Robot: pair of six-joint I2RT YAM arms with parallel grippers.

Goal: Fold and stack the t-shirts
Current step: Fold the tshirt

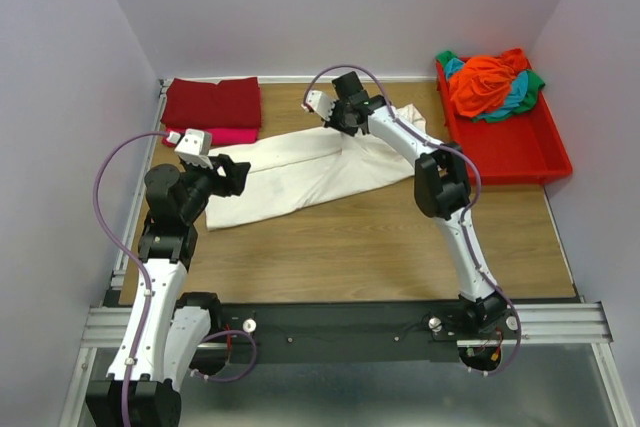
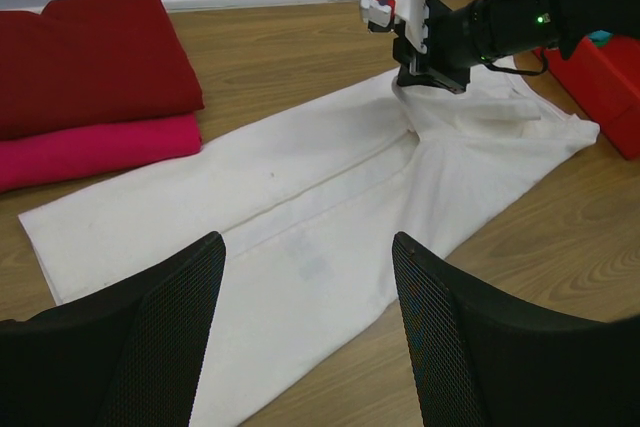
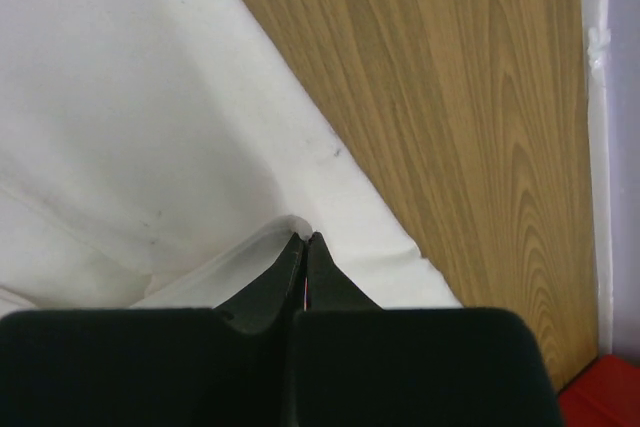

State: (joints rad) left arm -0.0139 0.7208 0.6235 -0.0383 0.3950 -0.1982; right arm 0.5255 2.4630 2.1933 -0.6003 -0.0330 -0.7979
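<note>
A large cream-white t-shirt (image 1: 300, 172) lies on the wooden table as a long strip folded lengthwise. My right gripper (image 1: 345, 129) is shut on a pinched ridge of its cloth (image 3: 270, 242) near the far edge, and the left wrist view shows it (image 2: 430, 82) there too. My left gripper (image 1: 235, 173) hovers open over the shirt's left end (image 2: 300, 217), with nothing between its fingers (image 2: 200, 277). A folded dark red t-shirt (image 1: 212, 102) lies on a folded pink one (image 1: 228, 135) at the back left.
A red plastic tray (image 1: 525, 152) stands at the back right and holds a crumpled pile of orange, teal and green shirts (image 1: 490, 82). White walls close in the table on three sides. Bare wood (image 1: 380, 237) lies in front of the white shirt.
</note>
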